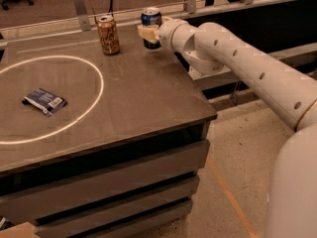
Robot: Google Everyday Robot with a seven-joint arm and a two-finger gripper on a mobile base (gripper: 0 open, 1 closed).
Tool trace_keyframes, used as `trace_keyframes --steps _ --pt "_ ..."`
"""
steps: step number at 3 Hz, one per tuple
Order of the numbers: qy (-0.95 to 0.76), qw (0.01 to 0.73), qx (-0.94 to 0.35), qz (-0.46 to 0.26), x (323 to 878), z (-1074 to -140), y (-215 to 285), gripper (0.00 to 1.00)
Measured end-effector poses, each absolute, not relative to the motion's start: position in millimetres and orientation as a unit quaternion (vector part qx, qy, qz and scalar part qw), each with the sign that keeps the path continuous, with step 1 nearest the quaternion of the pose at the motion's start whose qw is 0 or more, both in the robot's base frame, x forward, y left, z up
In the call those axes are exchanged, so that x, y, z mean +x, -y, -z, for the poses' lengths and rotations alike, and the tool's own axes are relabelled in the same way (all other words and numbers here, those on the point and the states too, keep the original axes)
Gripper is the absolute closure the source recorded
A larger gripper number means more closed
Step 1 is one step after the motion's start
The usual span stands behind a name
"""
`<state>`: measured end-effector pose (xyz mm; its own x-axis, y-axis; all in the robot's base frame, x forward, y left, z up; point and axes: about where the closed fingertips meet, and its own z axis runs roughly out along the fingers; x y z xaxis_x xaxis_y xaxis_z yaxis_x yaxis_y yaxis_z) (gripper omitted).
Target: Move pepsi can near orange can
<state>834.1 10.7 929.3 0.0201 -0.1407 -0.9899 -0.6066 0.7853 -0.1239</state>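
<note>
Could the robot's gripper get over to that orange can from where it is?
Probably yes. The gripper, shut on the pepsi can, hangs close beside the orange can, and only bare table lies between them.

A: Any wording you can read?
B: None. The orange can [108, 34] carries dark script, but no letter of it can be made out.
A: And the pepsi can [151, 19]?
B: Pale markings only, partly behind the gripper [150, 33], which grips it at the far edge of the table [148, 93].
A: The packet [44, 101]?
B: A pale label, unreadable.
</note>
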Motion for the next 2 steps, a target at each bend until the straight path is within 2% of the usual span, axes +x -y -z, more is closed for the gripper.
trace_keyframes --steps 2 --pt "-0.681 0.632 -0.3 -0.216 861.2 -913.6 -35.5 1.0"
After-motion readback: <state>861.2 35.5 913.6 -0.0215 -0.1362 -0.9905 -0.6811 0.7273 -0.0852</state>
